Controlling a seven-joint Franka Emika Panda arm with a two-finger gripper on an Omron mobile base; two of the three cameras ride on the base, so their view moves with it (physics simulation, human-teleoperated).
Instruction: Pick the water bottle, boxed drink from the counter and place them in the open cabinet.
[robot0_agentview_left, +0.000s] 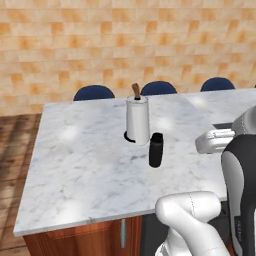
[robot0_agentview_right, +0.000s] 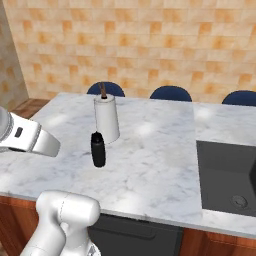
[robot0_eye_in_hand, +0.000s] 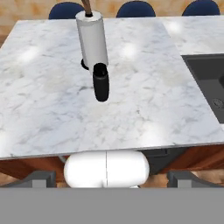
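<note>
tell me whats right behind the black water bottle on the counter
The white paper-towel roll stands upright just behind the water bottle, with blue chair backs beyond the counter. The bottle hides part of the roll's base.

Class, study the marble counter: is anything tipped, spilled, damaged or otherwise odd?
Nothing stands out. The water bottle stands upright on the counter, just in front of the upright paper-towel roll. No spill or damage is visible.
</note>
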